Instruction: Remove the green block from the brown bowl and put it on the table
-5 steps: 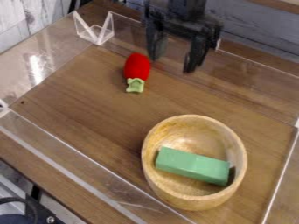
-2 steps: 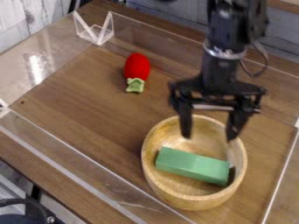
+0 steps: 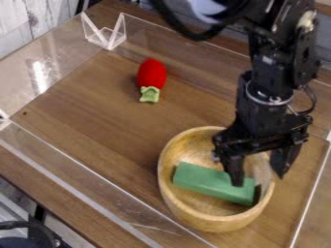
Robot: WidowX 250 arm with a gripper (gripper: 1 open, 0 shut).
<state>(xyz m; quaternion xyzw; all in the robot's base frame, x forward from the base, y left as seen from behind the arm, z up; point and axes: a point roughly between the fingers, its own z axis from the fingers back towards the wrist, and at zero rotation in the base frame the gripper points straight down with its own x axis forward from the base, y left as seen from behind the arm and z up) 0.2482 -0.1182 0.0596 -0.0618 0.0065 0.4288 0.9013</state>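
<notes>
The green block (image 3: 207,182) lies flat inside the brown bowl (image 3: 175,160) at the lower right of the table (image 3: 91,116). My gripper (image 3: 258,167) points straight down over the bowl, open, with its dark left finger over the right part of the block and its right finger out at the bowl's right rim. Nothing is between the fingers, and I cannot tell whether they touch the block. The arm hides the bowl's far right rim.
A red pepper-like toy with a green stem (image 3: 151,78) lies left of centre on the table. Low clear plastic walls (image 3: 52,165) border the tabletop, and a clear plastic stand (image 3: 104,31) sits at the back left.
The arm has swung from the back of the table toward the front right and come down over the bowl. Its wrist has rolled. The fingers stayed open; the block has not moved.
</notes>
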